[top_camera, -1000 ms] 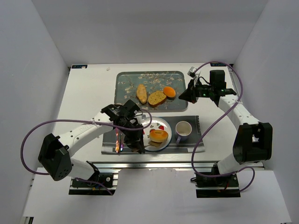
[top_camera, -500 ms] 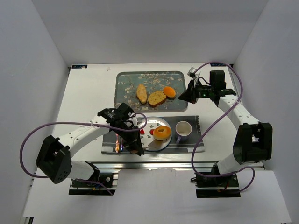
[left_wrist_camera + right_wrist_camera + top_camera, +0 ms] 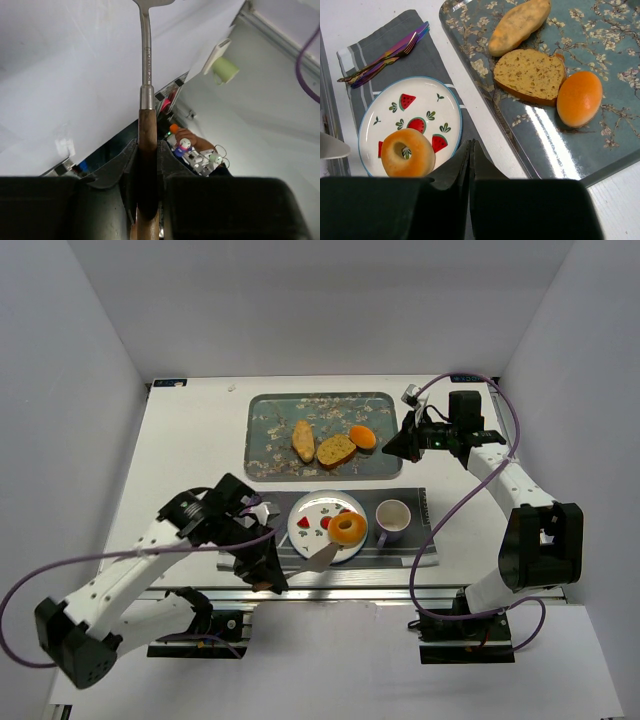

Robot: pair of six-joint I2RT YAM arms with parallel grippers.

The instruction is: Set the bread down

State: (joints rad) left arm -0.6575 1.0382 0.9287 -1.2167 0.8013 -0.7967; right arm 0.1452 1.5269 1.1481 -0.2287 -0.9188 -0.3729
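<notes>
The bread (image 3: 348,529), a golden ring-shaped bagel, lies on the right side of the watermelon-print plate (image 3: 308,512); the right wrist view shows it too (image 3: 407,152). My left gripper (image 3: 268,576) is near the table's front edge, left of the plate, shut on the wooden handle of a spatula (image 3: 148,125). The spatula's metal blade (image 3: 320,558) reaches over the plate's near rim, apart from the bread. My right gripper (image 3: 390,447) hovers shut and empty by the tray's right edge, jaws pressed together (image 3: 471,142).
A floral tray (image 3: 265,420) at the back holds an elongated loaf (image 3: 303,440), a toasted slice (image 3: 336,450) and an orange bun (image 3: 363,437). A mug (image 3: 392,521) stands right of the plate on the grey placemat (image 3: 422,550). Cutlery (image 3: 385,57) lies on the mat.
My left arm has drawn back toward the near left with the spatula. The bread, which was close by the gripper, now lies free on the plate. The right arm is still.
</notes>
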